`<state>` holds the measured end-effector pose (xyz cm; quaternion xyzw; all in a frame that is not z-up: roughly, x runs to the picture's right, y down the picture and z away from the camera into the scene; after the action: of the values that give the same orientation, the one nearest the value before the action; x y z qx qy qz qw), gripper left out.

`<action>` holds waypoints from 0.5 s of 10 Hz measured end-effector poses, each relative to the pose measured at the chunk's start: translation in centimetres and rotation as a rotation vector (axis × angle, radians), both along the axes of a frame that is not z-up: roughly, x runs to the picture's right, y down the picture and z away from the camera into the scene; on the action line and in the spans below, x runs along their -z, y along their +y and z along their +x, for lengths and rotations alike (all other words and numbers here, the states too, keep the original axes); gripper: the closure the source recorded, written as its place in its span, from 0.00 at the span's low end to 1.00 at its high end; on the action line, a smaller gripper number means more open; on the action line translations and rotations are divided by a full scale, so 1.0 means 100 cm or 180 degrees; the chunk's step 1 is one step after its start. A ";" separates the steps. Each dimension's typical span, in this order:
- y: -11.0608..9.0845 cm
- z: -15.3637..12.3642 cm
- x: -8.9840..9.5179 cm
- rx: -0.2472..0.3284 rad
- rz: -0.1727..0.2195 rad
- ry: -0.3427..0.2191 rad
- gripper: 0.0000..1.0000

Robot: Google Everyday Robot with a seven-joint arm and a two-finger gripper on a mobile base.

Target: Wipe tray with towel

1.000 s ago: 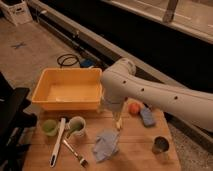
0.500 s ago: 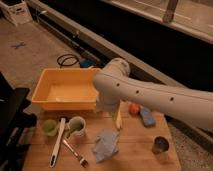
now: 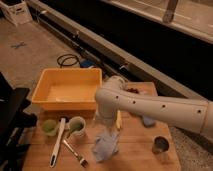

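The yellow tray (image 3: 46, 96) sits at the back left of the wooden table and looks empty. The crumpled blue-grey towel (image 3: 106, 145) lies on the table in front of it, near the middle. My white arm (image 3: 150, 107) reaches in from the right and bends down over the towel. My gripper (image 3: 104, 124) hangs above the towel's top edge, largely hidden by the arm.
Two green cups (image 3: 49, 126) (image 3: 77, 126) stand in front of the tray, with a long white utensil (image 3: 57, 142) and a fork (image 3: 75, 153) beside them. A yellow object (image 3: 119, 120), a blue item (image 3: 148, 120) and a metal cup (image 3: 160, 145) are at the right.
The arm has come down a little, bringing its end closer to the towel. The towel and tray have not moved.
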<state>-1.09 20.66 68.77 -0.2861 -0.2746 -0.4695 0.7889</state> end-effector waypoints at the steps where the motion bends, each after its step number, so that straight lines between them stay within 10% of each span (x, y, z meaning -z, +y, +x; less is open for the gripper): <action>1: 0.010 0.000 -0.001 -0.0012 -0.0070 -0.0009 0.37; 5: 0.027 -0.001 -0.001 -0.0032 -0.0184 -0.0053 0.37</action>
<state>-1.23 23.32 68.86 -0.3034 -0.2961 -0.4598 0.7803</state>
